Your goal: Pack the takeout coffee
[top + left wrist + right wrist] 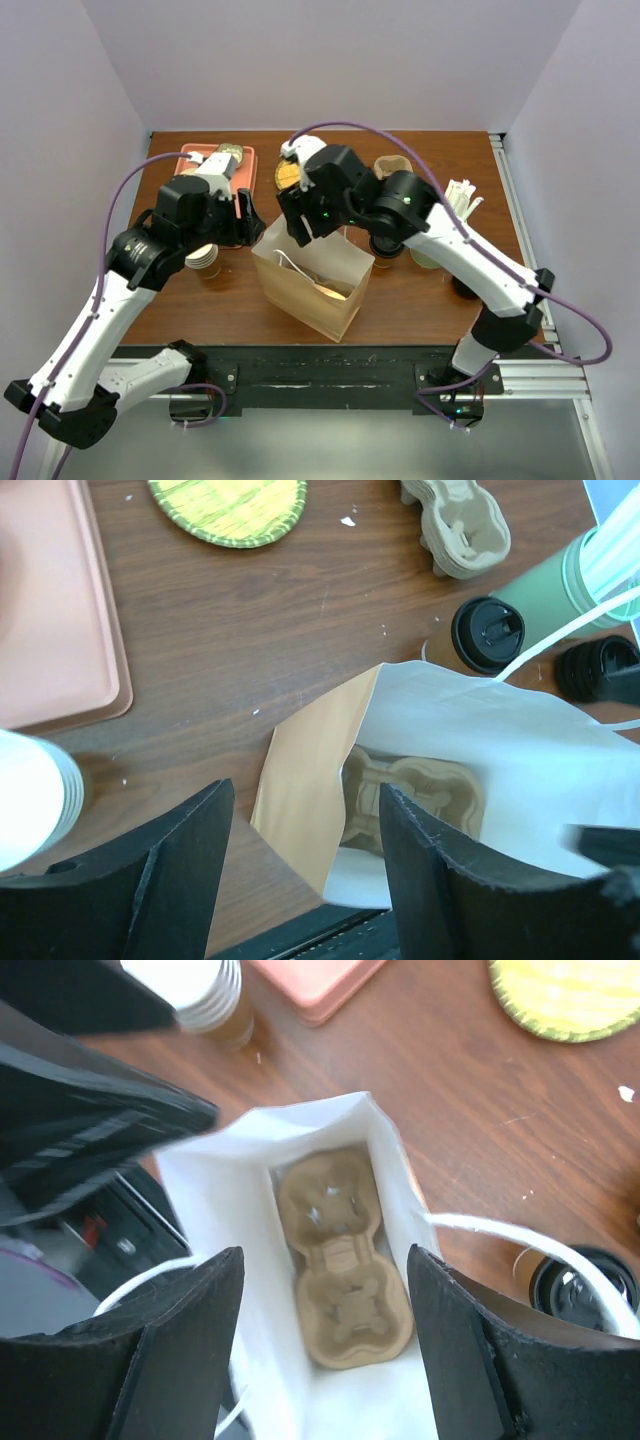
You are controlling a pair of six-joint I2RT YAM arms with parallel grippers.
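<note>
Right hand (322,1260) spread wide above bag (230,1165) holding cup carrier (325,1195).

light: bright, even | shadows: soft | glare: bag (225,1240) interior washed white | blur: jaws, wrist views

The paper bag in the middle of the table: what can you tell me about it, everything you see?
The paper bag is brown kraft outside and white inside, with white cord handles. It stands upright and open on the wooden table. An empty moulded-pulp two-cup carrier lies flat on its bottom; nothing else shows inside. The left gripper and right gripper hang open over its mouth, gripping nothing.
</note>
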